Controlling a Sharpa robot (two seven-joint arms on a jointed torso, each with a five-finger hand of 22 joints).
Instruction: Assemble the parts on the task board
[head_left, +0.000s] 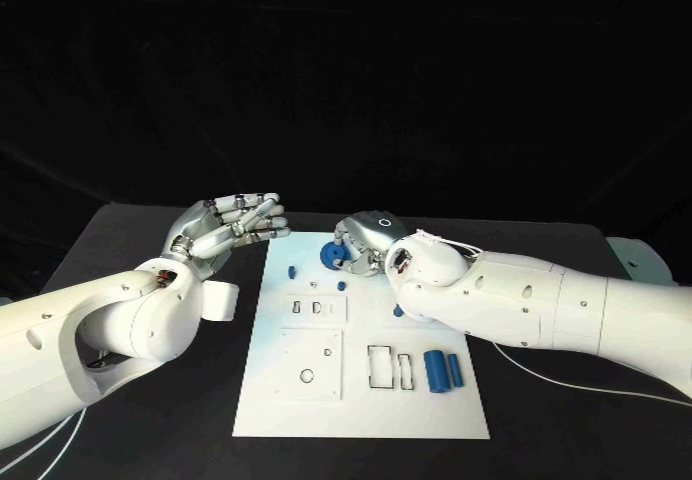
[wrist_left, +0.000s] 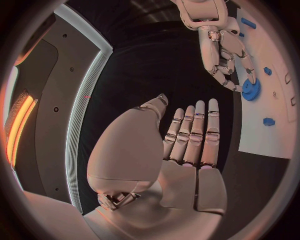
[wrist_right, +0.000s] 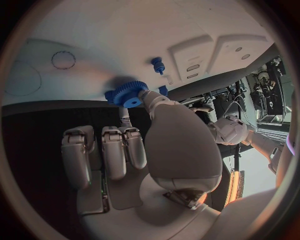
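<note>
White task board (head_left: 361, 400), blue gear (wrist_right: 128, 93), blue cylinders (head_left: 446, 372), black table (head_left: 144, 420).

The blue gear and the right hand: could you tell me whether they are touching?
Touching. The right wrist view shows the right hand pinching the blue gear at its fingertips.

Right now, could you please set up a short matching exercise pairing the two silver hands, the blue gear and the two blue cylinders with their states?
Things:
1. left hand
2. right hand
3. blue toothed gear
4. two blue cylinders

States:
A. lying side by side on the white task board
B. pinched between fingers
C. holding nothing, beside the board
D. gripping a part over the board

Pairs: 1-C, 2-D, 3-B, 4-A
</note>
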